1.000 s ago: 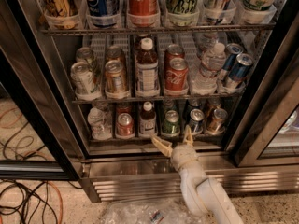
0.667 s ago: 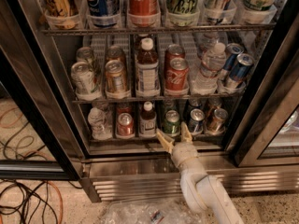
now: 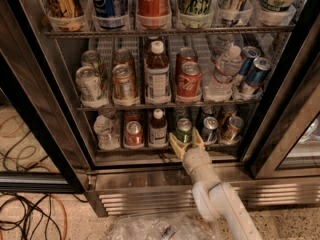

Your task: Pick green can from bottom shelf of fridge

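The green can (image 3: 183, 129) stands upright at the front of the bottom shelf (image 3: 120, 149) of the fridge (image 3: 55, 104), right of a dark bottle. My gripper (image 3: 185, 141) reaches up from the lower right on a white arm. Its two tan fingers (image 3: 176, 144) are spread either side of the can's lower half, close to it, not clearly closed on it. The can's silver top shows above the fingers.
On the bottom shelf: a clear water bottle (image 3: 106, 130), a red can (image 3: 133, 133), a dark bottle (image 3: 158, 127), a dark blue can (image 3: 209, 129), a bronze-brown can (image 3: 232, 128). Upper racks hold cans and bottles. Cables (image 3: 30, 214) lie on the floor left; crumpled plastic (image 3: 150, 229) below.
The gripper has moved forward into the bottom shelf, so its open fingers now straddle the green can instead of sitting in front of the shelf edge.
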Robot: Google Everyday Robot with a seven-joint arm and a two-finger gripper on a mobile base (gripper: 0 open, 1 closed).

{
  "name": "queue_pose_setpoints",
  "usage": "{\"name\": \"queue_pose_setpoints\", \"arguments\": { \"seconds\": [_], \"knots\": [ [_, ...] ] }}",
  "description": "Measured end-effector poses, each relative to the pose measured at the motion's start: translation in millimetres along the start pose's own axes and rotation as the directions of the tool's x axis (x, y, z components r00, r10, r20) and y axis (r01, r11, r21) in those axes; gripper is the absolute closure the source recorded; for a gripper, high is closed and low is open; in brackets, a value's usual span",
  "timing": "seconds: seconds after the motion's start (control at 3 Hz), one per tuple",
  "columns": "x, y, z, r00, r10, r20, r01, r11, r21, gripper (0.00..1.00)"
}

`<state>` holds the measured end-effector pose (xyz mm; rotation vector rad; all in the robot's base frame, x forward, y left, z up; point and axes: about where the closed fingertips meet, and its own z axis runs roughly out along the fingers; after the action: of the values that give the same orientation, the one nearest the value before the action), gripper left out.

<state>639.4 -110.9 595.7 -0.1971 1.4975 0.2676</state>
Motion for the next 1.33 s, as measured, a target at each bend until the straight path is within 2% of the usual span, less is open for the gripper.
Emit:
{"name": "queue_pose_setpoints", "arguments": {
  "seconds": [0.67,1.0,1.33],
  "knots": [
    [2.7,-2.1,23.3,1.000,0.016,0.005,-0.016,0.9998,-0.008,0.33],
    [4.1,-3.0,32.0,0.999,0.035,0.012,-0.035,0.9994,-0.005,0.52],
    [4.1,-3.0,32.0,0.999,0.035,0.012,-0.035,0.9994,-0.005,0.75]
  ]
}}
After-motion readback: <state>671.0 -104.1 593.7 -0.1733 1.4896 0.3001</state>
